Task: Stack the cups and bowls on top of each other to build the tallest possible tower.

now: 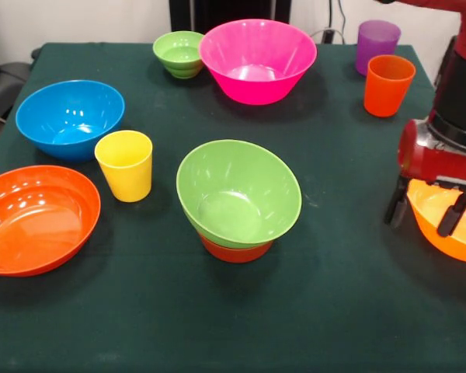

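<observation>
The tower is two bowls in the table's middle: a medium green bowl (237,194), tilted, sits on a small red-orange bowl (234,250). My gripper (426,211) is open at the right edge, low over the large yellow-orange bowl (450,233). One finger (396,208) is outside the bowl's left rim and the other hangs over its inside. A yellow cup (126,165) stands left of the tower. An orange cup (387,84) and a purple cup (377,45) stand at the far right.
A blue bowl (70,118) and a shallow orange bowl (35,219) sit on the left. A small ribbed green bowl (179,53) and a large pink bowl (256,61) sit at the far side. The dark green tablecloth (334,311) covers the table.
</observation>
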